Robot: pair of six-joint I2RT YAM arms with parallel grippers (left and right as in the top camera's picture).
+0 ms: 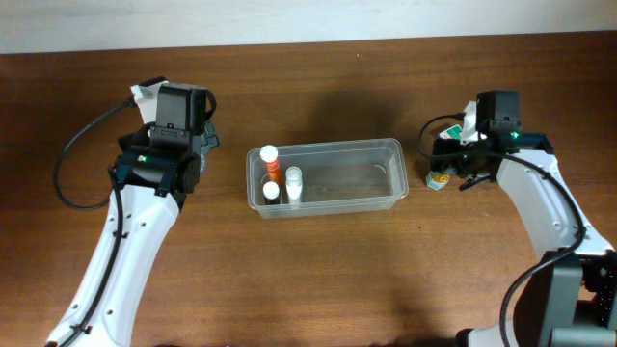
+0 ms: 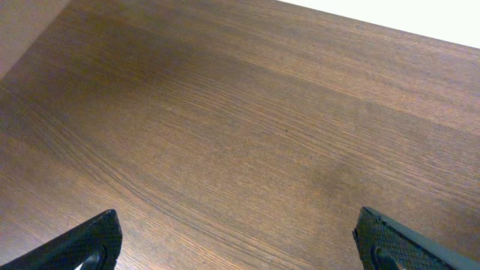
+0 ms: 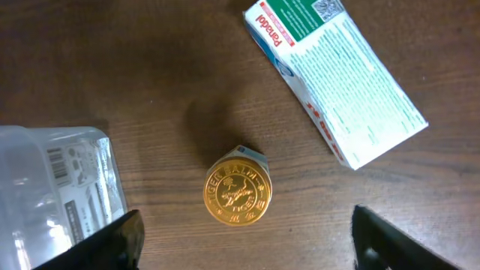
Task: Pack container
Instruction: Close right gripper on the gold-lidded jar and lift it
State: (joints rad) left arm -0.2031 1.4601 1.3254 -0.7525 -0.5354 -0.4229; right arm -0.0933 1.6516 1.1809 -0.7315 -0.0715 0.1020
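The clear plastic container (image 1: 328, 176) sits mid-table with three small bottles standing at its left end: an orange one with a white cap (image 1: 270, 159), a white one and a dark one with a white cap. Its corner shows in the right wrist view (image 3: 52, 180). My right gripper (image 3: 247, 240) is open, hovering just right of the container above a small jar with a gold lid (image 3: 238, 195). A white-and-green Panadol box (image 3: 334, 79) lies beyond the jar. My left gripper (image 2: 240, 244) is open and empty over bare table, left of the container.
The wooden table (image 1: 318, 280) reaches a pale wall at the back. The right arm's cables (image 1: 439, 130) loop near the jar (image 1: 439, 179). The left arm (image 1: 145, 222) stretches from the lower left.
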